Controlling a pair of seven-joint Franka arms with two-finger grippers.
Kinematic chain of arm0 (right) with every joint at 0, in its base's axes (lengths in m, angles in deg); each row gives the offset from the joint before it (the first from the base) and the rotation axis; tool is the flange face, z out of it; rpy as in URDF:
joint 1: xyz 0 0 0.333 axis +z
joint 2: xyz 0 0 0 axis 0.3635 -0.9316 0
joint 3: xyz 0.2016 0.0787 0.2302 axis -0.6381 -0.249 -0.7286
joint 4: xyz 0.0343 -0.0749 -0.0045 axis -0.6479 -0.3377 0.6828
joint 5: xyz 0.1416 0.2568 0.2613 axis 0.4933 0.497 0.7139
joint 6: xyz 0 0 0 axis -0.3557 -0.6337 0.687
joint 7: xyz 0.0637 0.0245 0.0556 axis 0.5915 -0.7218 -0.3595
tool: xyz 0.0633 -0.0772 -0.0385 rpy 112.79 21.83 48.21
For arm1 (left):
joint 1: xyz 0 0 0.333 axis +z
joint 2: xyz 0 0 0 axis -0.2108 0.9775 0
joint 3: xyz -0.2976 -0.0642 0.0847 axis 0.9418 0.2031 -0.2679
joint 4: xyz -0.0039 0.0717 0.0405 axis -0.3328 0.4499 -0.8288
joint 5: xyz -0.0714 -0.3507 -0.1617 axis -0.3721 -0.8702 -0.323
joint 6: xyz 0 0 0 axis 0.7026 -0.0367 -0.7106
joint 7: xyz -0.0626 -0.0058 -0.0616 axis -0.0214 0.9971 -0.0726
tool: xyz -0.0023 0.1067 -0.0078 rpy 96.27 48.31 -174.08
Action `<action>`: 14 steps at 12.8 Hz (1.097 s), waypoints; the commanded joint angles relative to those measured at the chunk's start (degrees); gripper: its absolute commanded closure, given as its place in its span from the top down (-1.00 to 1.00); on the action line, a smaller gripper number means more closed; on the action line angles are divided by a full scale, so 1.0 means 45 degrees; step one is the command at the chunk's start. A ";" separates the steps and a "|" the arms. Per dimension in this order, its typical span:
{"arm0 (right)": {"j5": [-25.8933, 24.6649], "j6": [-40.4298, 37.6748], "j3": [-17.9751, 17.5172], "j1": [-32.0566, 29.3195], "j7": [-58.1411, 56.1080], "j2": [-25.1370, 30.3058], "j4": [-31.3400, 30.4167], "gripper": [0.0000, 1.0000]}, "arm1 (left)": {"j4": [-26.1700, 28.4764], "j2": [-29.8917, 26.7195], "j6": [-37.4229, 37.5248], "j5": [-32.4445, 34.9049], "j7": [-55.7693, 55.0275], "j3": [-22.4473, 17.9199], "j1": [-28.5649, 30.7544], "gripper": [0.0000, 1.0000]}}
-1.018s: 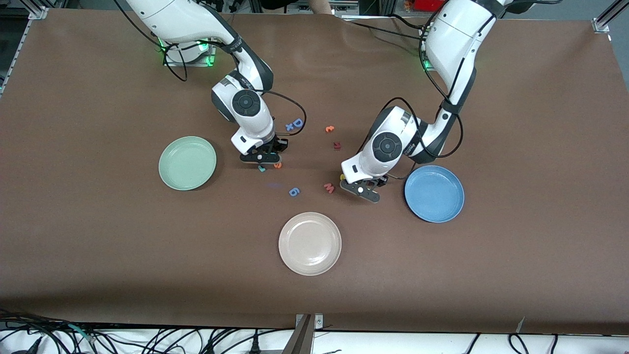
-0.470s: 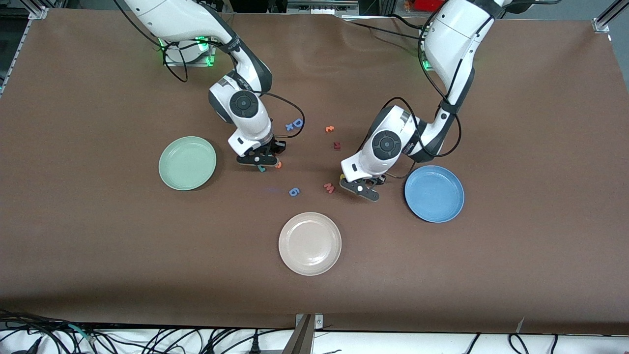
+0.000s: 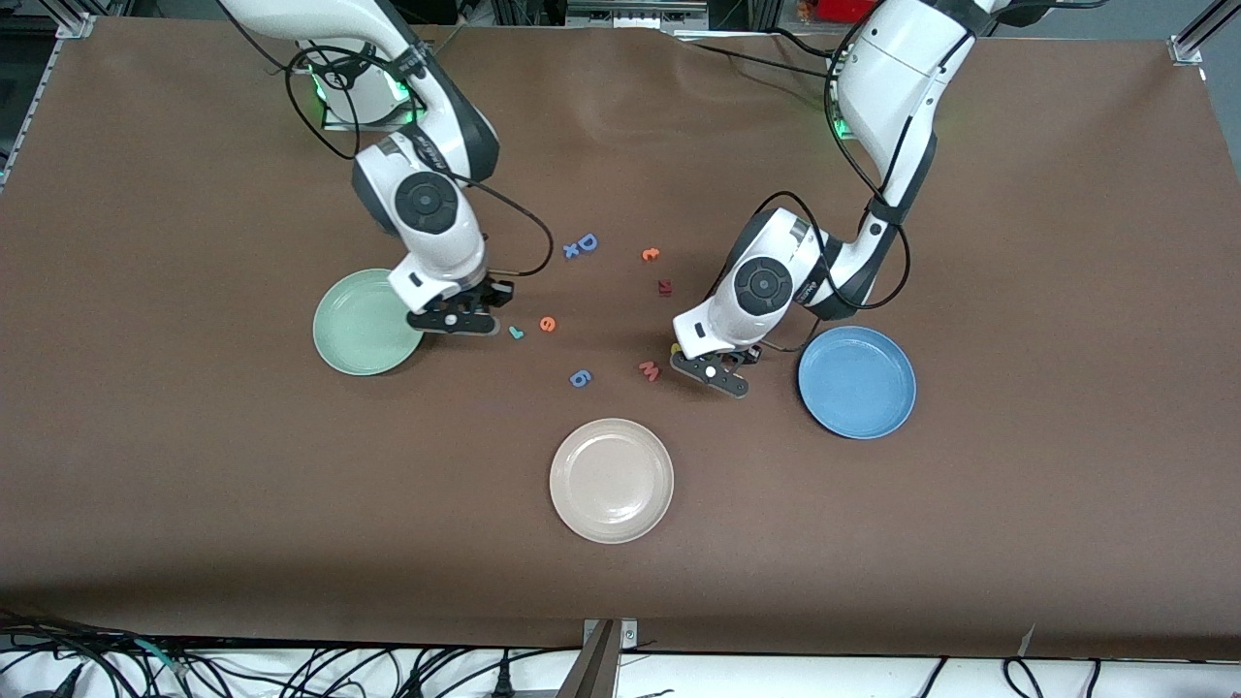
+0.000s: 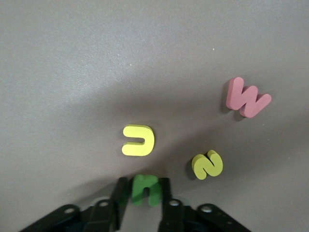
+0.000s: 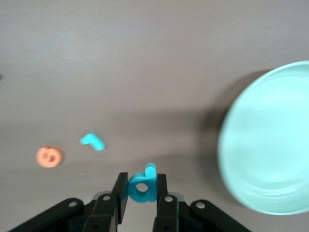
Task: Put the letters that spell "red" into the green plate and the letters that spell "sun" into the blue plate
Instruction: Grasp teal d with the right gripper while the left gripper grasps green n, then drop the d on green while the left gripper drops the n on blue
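My right gripper [image 3: 454,320] [image 5: 141,193] is shut on the teal "d" [image 5: 144,186] and hangs just beside the rim of the green plate [image 3: 354,334] [image 5: 270,164]. The teal "r" [image 3: 517,333] [image 5: 92,141] and orange "e" [image 3: 548,324] [image 5: 49,157] lie on the table beside it. My left gripper [image 3: 717,373] [image 4: 145,195] is down at the table, shut on the green arch letter [image 4: 146,188]. The yellow arch letter [image 4: 138,140] and yellow "s" [image 4: 207,165] lie close by. The blue plate [image 3: 857,381] sits beside the left gripper, toward the left arm's end.
A pink "w" [image 3: 649,370] [image 4: 247,98] and a blue "6" [image 3: 580,378] lie between the grippers. A cream plate [image 3: 611,480] sits nearer the front camera. A blue "D" [image 3: 587,242], an orange letter [image 3: 651,254] and a dark red letter [image 3: 665,287] lie farther back.
My right arm has carried the teal "d" away from the "r" and "e" toward the green plate. My left gripper has closed on the green arch letter without shifting place.
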 commanded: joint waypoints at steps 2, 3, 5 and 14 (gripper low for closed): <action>0.0049 -0.0959 0.1326 -0.0050 -0.1993 0.0870 -0.0498 -0.90 | 0.0091 -0.0309 0.0204 -0.0214 -0.0041 -0.0109 -0.0145 -0.96; 0.0049 -0.1057 0.1757 -0.0050 -0.2539 0.0948 -0.0692 -0.90 | -0.0006 -0.0639 0.0825 -0.0214 -0.0022 -0.0109 -0.0087 -0.97; 0.0049 -0.0981 0.2733 -0.0050 -0.3692 0.0871 -0.1200 -0.91 | -0.0221 -0.1517 0.2231 -0.0194 0.0153 -0.0226 0.0147 -0.96; 0.0596 -0.0160 0.3421 -0.0499 -0.5123 -0.0359 -0.1847 -0.85 | -0.0300 -0.1504 0.2960 0.1676 0.4236 -0.0207 0.3604 -0.91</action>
